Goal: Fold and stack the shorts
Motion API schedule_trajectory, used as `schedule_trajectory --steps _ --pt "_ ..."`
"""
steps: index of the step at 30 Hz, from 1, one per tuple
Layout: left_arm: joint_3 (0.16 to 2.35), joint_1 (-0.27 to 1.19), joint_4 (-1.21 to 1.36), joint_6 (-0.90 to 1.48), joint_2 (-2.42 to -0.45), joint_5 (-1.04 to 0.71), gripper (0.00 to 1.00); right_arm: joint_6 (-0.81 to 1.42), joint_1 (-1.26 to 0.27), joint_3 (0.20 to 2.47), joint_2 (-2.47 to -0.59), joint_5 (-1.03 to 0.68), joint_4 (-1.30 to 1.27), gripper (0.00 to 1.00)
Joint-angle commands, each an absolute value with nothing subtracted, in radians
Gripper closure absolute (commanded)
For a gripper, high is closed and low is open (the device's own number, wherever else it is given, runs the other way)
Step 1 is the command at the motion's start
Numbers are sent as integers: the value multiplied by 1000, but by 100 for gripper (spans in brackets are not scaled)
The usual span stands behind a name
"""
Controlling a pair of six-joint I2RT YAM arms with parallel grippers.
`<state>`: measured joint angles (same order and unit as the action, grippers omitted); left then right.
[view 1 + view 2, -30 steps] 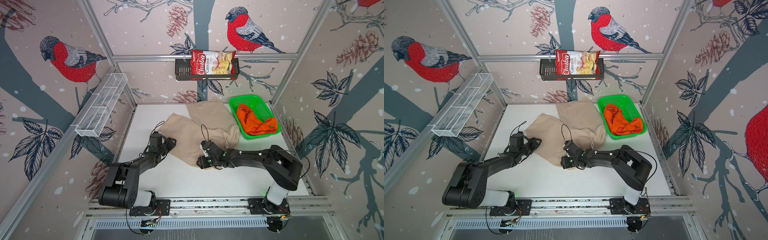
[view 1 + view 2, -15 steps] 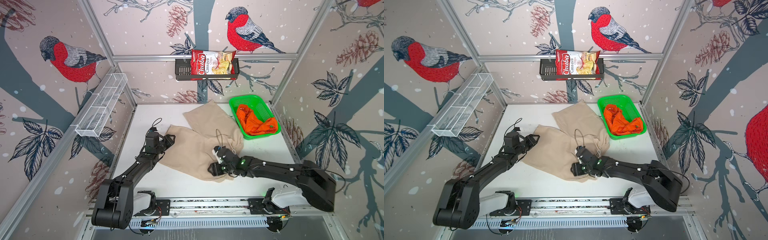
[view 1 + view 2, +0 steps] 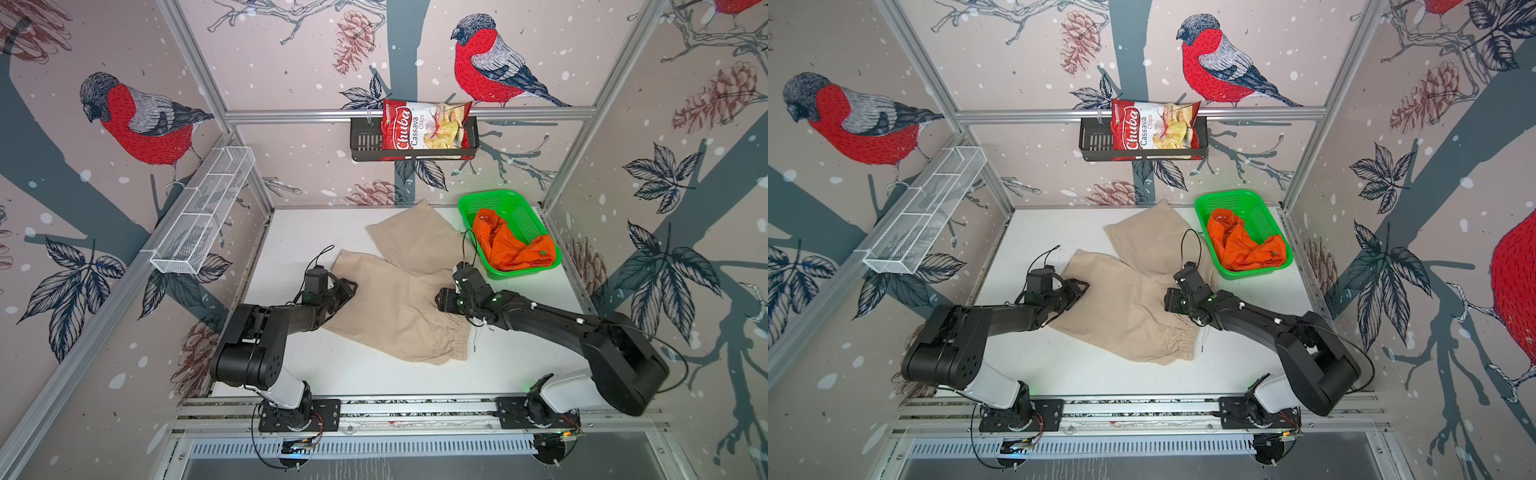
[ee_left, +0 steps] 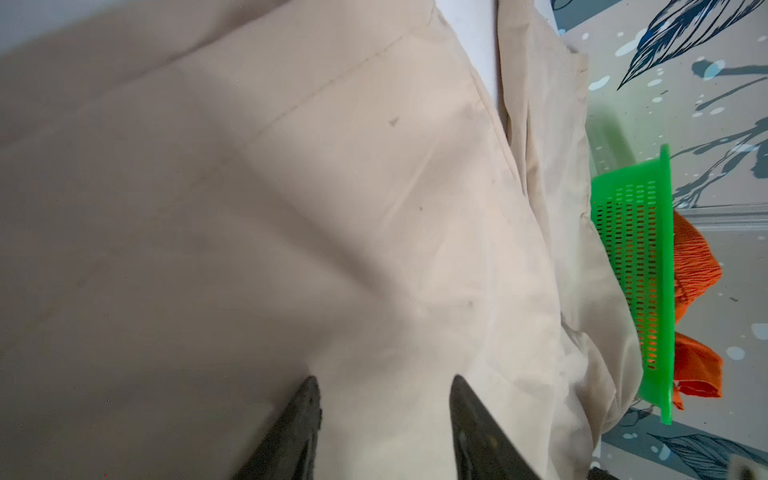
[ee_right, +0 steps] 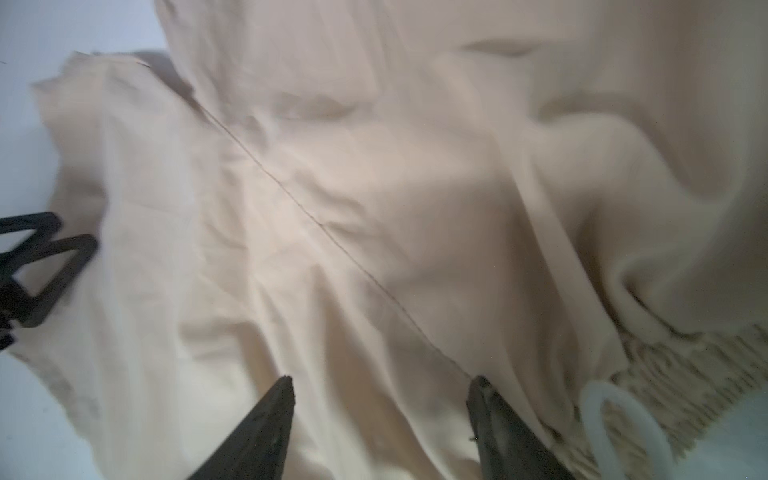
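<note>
Lying spread on the bench (image 3: 374, 374), the beige shorts (image 3: 399, 316) sit under both pincers: left pincer (image 4: 383, 379) at a leg edge, right pincer (image 5: 382, 379) near the waistband, each parted.

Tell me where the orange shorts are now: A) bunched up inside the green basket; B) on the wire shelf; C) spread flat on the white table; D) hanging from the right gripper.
A: in both top views the orange shorts lie crumpled inside the green basket.
</note>
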<state>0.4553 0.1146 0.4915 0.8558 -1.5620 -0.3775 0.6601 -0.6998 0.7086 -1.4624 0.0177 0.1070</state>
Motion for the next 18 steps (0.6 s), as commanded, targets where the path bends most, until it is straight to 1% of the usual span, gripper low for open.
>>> schedule_trajectory --steps 1,5,9,14,16,18 --pt "388 90 497 889 -1538 -351 49 635 -695 694 -1502 30 93 32" --pt "279 78 475 908 -1451 -323 50 579 -678 686 -1555 -14 52 32" --pt "175 78 438 947 -1320 -307 50 496 -678 722 -1638 -53 3 32" --pt "125 78 240 956 -1050 -243 50 409 -676 838 -1744 -108 -47 32" --pt "131 78 139 952 -908 -205 49 377 -675 914 -1764 -117 2 32" --pt "142 78 81 926 -784 -172 49 355 -677 983 -1746 -107 71 32"
